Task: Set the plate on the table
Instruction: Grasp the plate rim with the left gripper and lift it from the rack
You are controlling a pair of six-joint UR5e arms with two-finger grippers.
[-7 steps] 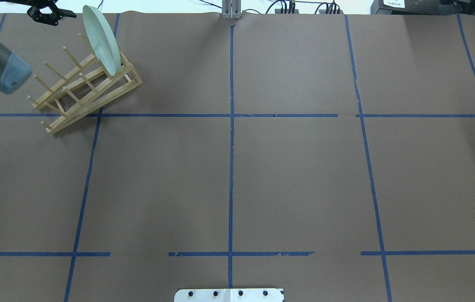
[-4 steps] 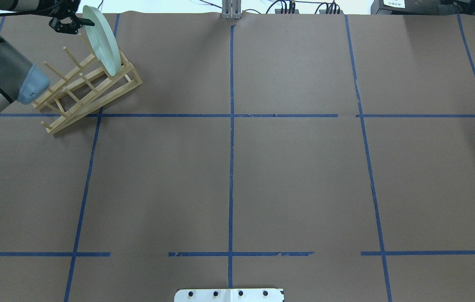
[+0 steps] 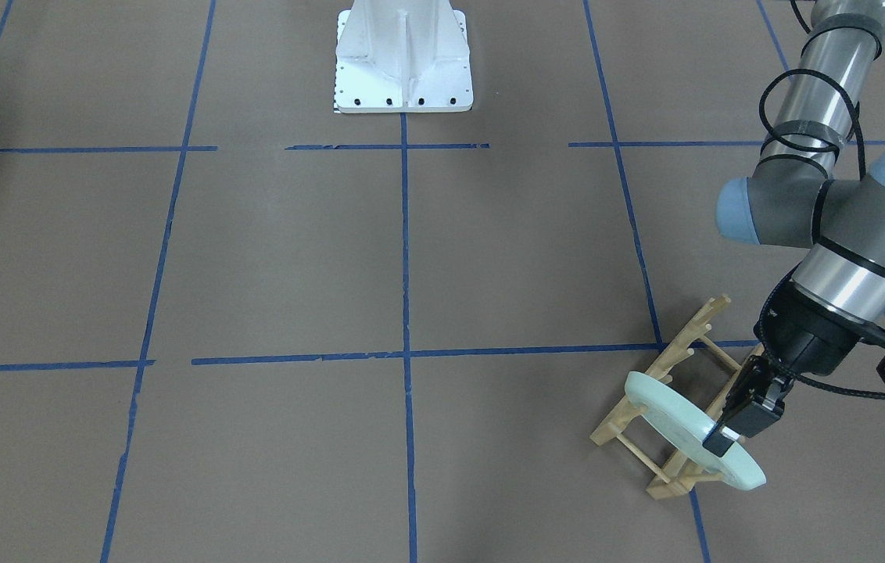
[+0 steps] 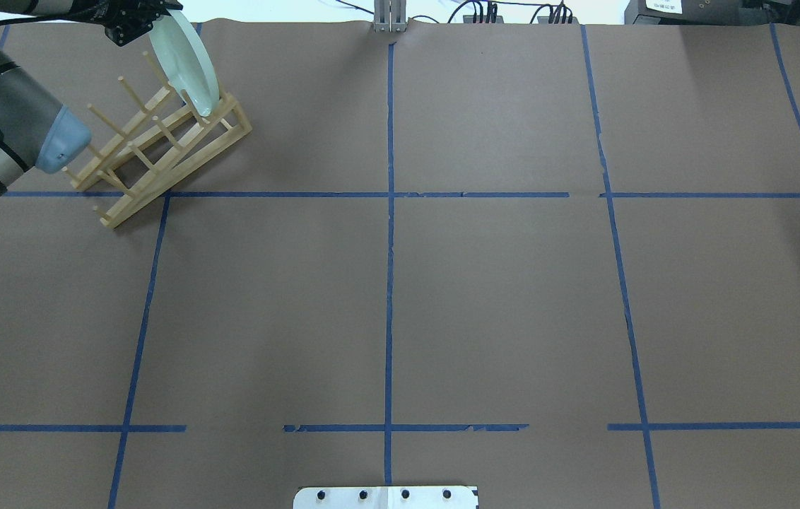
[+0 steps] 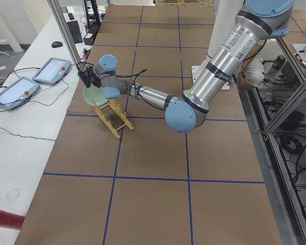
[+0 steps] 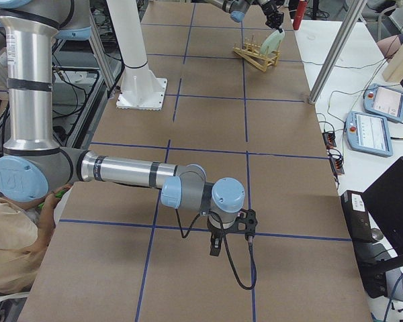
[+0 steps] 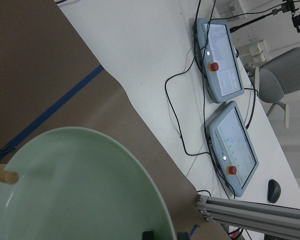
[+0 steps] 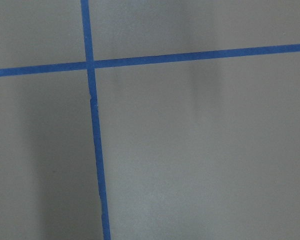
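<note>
Left pincer [image 3: 720, 446]: black, two-finger, at the top rim of the plate. One finger lies across the rim onto one face and the other is hidden behind it. Clenched or merely straddling, cannot tell.
Plate: round pale mint-green plate [image 4: 184, 60] with a raised rim. It stands on edge, leaning, in the end slot of the rack, so it is not yet on the counter.
Rack: light wooden peg rack [image 4: 181, 172], set askew at the counter's far left corner.
Counter: flat brown paper-covered counter [image 4: 499, 304], squared off by blue tape.
Right pincer [image 6: 215, 247]: hangs low over the counter, well apart. Grip state, cannot tell.
Handling: judged stiff, smooth, likely slippery and breakable. Held by the edge, it would tend to swing.
Hold: top rim, clear of the pegs, with the fingers set past the raised lip. Draw it up along the pegs before laying it flat.
</note>
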